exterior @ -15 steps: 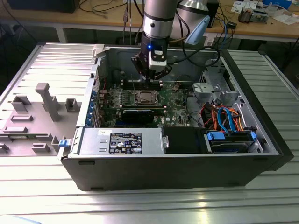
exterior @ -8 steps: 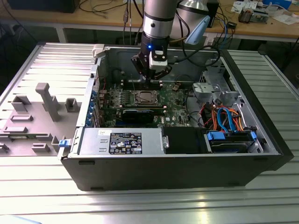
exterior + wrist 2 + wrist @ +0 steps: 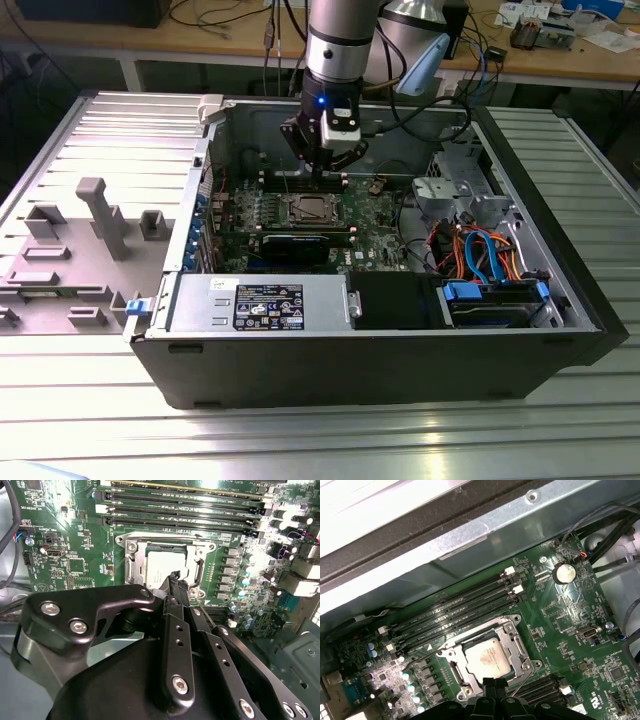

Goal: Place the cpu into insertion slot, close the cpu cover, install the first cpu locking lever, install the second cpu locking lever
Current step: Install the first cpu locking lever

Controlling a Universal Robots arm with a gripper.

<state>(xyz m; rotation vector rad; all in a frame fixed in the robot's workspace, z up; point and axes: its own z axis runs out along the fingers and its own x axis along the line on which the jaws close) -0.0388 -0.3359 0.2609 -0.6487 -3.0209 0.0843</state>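
The cpu (image 3: 161, 566) (image 3: 487, 658), a dull silver square chip, lies flat in the insertion slot (image 3: 310, 209) on the green board inside the open computer case. The cpu cover (image 3: 521, 649) (image 3: 134, 566), a silvery frame, lies down around the chip. A thin wire lever (image 3: 422, 656) stands off one side of the socket and another wire lever (image 3: 527, 682) shows at the opposite side. My gripper (image 3: 325, 165) (image 3: 175, 576) (image 3: 492, 682) hovers just above the socket's edge, its black fingers shut together with nothing between them.
Long black memory slots (image 3: 455, 612) (image 3: 180, 510) run beside the socket. A coin battery (image 3: 563, 572) sits on the board. The power supply (image 3: 255, 303), a drive bay with coloured cables (image 3: 480, 255) and the case walls (image 3: 215, 125) hem the board in. A grey fixture (image 3: 100, 215) stands outside, at the exterior view's left.
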